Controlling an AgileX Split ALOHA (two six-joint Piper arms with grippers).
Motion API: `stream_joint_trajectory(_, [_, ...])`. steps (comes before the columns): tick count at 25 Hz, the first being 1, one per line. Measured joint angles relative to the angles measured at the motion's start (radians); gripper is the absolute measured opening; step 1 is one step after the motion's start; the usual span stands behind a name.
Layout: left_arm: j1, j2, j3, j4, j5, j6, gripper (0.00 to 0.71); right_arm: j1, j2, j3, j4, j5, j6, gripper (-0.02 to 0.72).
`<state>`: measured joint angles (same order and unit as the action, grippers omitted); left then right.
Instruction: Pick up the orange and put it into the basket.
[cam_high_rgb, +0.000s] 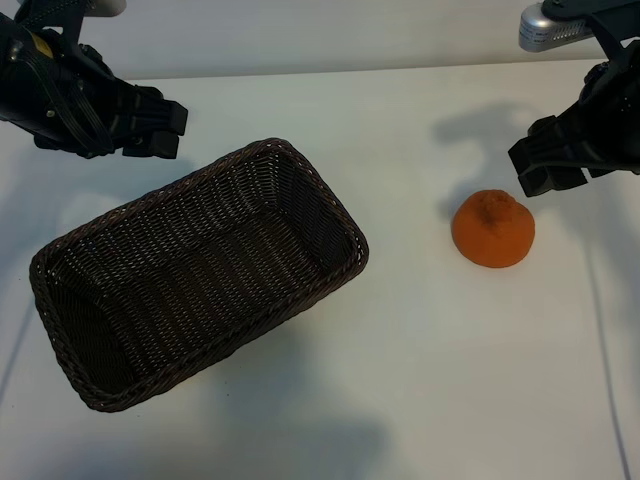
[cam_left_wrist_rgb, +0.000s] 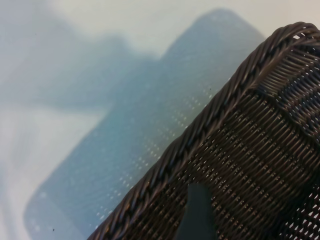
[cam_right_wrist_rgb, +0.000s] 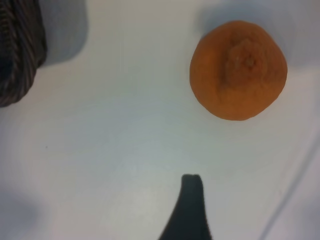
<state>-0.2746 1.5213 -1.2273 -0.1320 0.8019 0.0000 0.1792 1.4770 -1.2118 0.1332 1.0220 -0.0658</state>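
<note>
Bright, even light washes the white table (cam_high_rgb: 420, 380), soft grey shadows spread beside the basket (cam_high_rgb: 200, 270) and behind the orange (cam_high_rgb: 493, 229), and both wrist views look soft and hazy.

Orange (cam_right_wrist_rgb: 238, 70) sits stem end up on white desk (cam_right_wrist_rgb: 115, 140), apart from basket (cam_right_wrist_rgb: 20, 50) rim at frame edge; one dark pincer fingertip (cam_right_wrist_rgb: 191, 210) in foreground.

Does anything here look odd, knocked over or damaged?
Nothing stands out. The basket sits upright but skewed on the table, with nothing inside. The orange rests whole, apart from it, stem end up. No spills.
</note>
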Motion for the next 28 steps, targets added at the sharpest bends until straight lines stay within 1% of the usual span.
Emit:
stream_joint_trajectory(25, [0.0,0.0,0.0,0.0,-0.008,0.0,0.593,0.0,0.0,0.0,-0.001,0.001,0.0,0.597])
stream_joint_trajectory(28, [0.0,0.0,0.0,0.0,-0.002,-0.031,0.593,0.0,0.0,0.0,-0.001,0.001,0.0,0.597])
